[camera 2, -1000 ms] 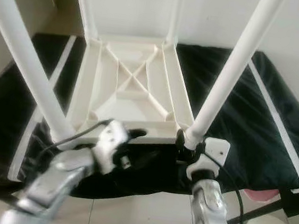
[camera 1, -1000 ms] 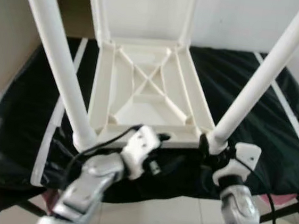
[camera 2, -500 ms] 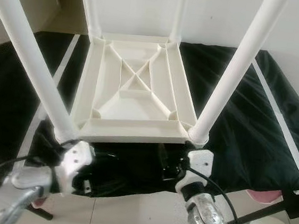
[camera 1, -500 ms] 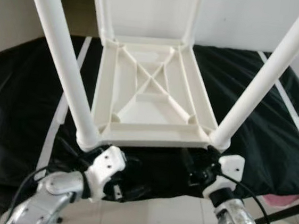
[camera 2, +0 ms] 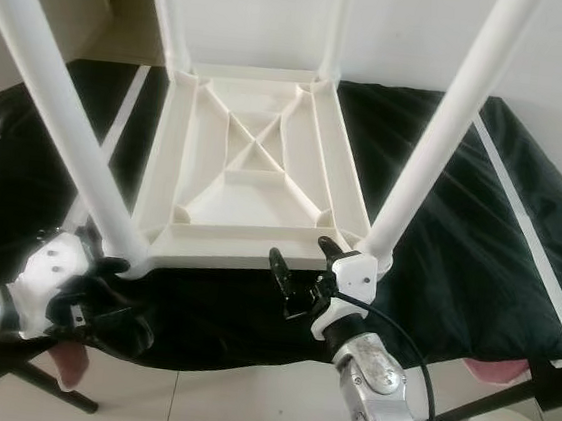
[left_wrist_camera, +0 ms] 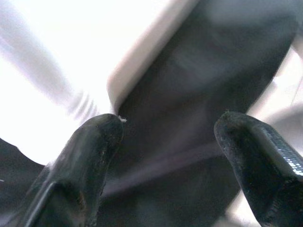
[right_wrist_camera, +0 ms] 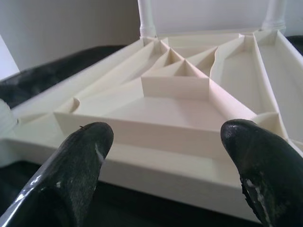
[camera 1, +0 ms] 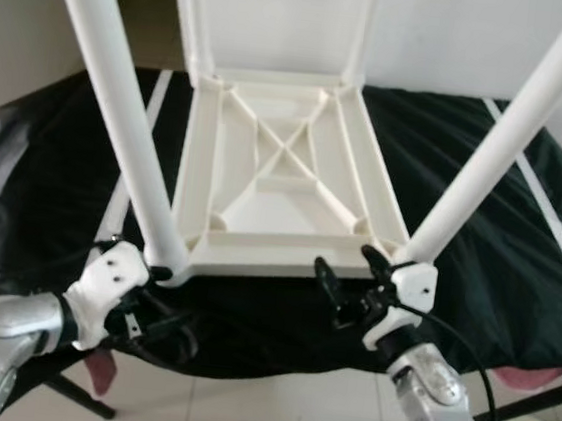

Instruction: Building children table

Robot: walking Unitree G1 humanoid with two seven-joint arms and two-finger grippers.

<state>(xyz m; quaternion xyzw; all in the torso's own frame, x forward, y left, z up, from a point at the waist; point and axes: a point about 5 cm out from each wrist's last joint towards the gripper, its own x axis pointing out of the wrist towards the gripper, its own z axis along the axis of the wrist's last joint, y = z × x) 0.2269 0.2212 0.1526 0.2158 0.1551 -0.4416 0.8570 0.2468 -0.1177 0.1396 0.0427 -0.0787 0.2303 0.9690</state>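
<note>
A white plastic children's table [camera 1: 279, 185] lies upside down on a black cloth [camera 1: 52, 187], its legs pointing up. The near left leg [camera 1: 119, 123] and near right leg [camera 1: 487, 162] rise from the front corners. My left gripper [camera 1: 146, 297] hangs open just below the front left corner; in the left wrist view one finger [left_wrist_camera: 94, 142] sits by the white rim [left_wrist_camera: 142, 61], with only cloth between the fingers. My right gripper [camera 1: 346, 276] is open at the table's front rim [right_wrist_camera: 156, 137], near the right leg's base, holding nothing.
The cloth-covered surface [camera 2: 519, 246] carries white stripes [camera 1: 122, 194] and ends just before my arms; tiled floor [camera 1: 271, 401] lies below. Pink objects sit low at the left [camera 1: 99, 367] and right [camera 1: 535, 378]. A pale wall stands behind the two far legs [camera 1: 362, 28].
The left gripper has swung from the front rim's middle down and out to the left corner. The right gripper left the right leg's base, dipped, then rose to the front rim.
</note>
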